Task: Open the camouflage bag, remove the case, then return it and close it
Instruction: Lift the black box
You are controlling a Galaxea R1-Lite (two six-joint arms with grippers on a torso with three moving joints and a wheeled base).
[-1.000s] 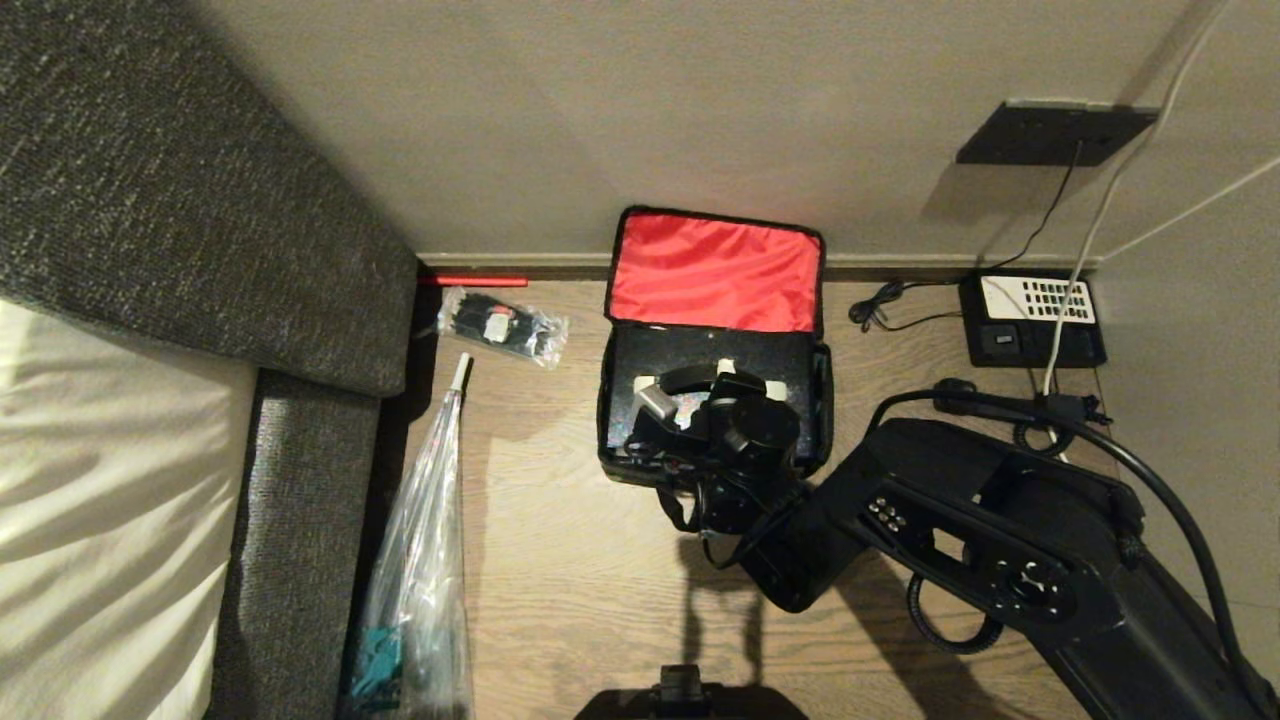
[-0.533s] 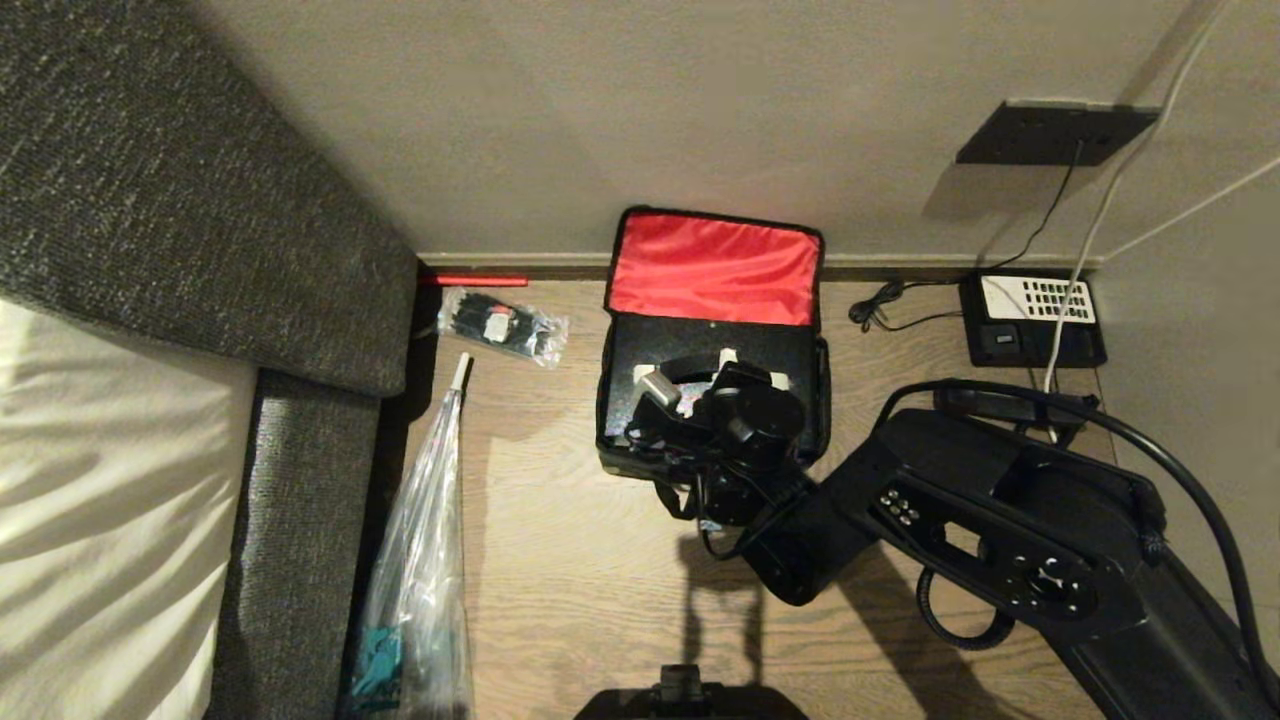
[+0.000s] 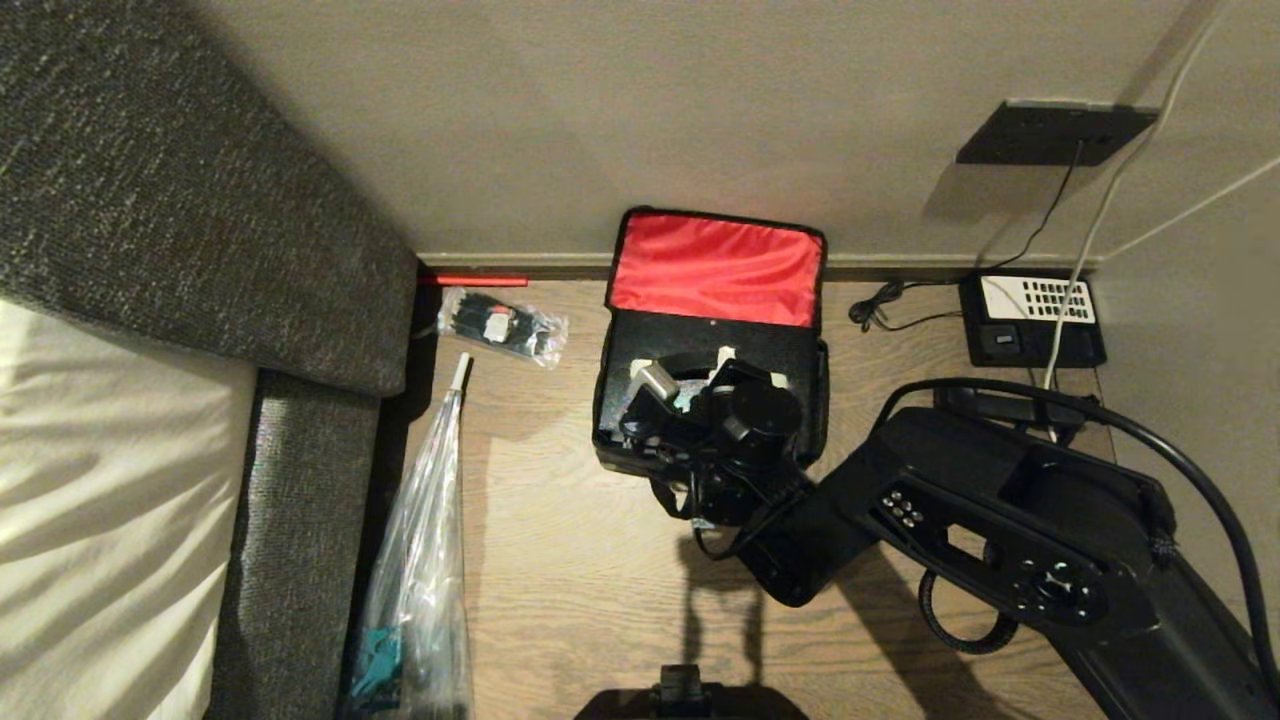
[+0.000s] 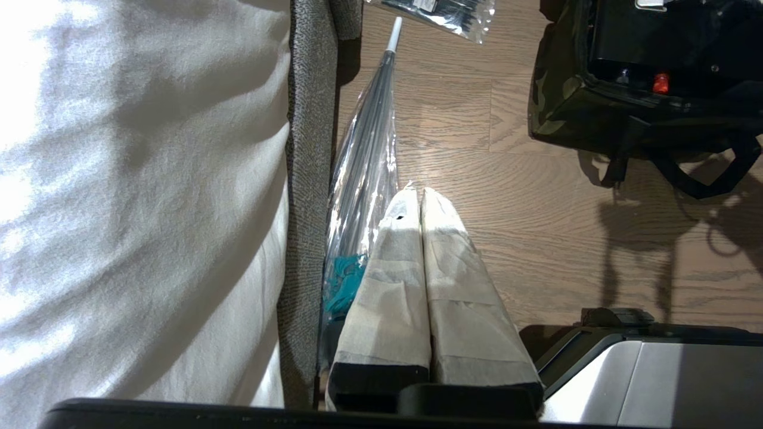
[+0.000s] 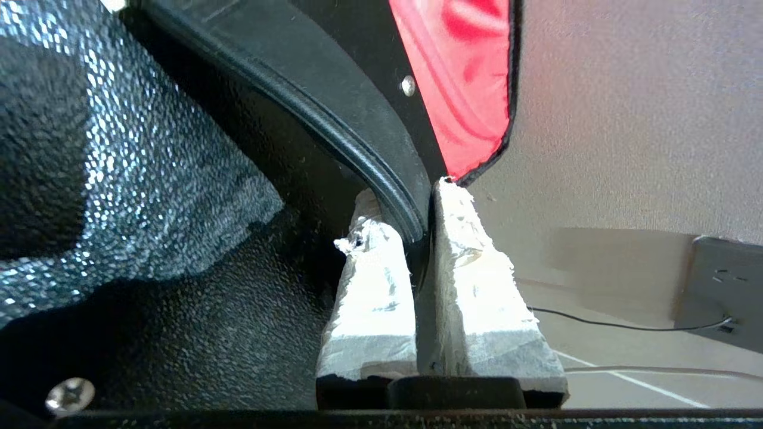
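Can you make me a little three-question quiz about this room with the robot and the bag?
1. True or false: the camouflage bag has its red-lined flap open against the wall.
2. What is the right hand pinching?
A. the umbrella
B. the curved black handle of the case
C. the phone cord
3. Fill in: the left hand hangs shut above the wooden ____, near the clear umbrella.

Key: 1 true; 2 B; 3 floor.
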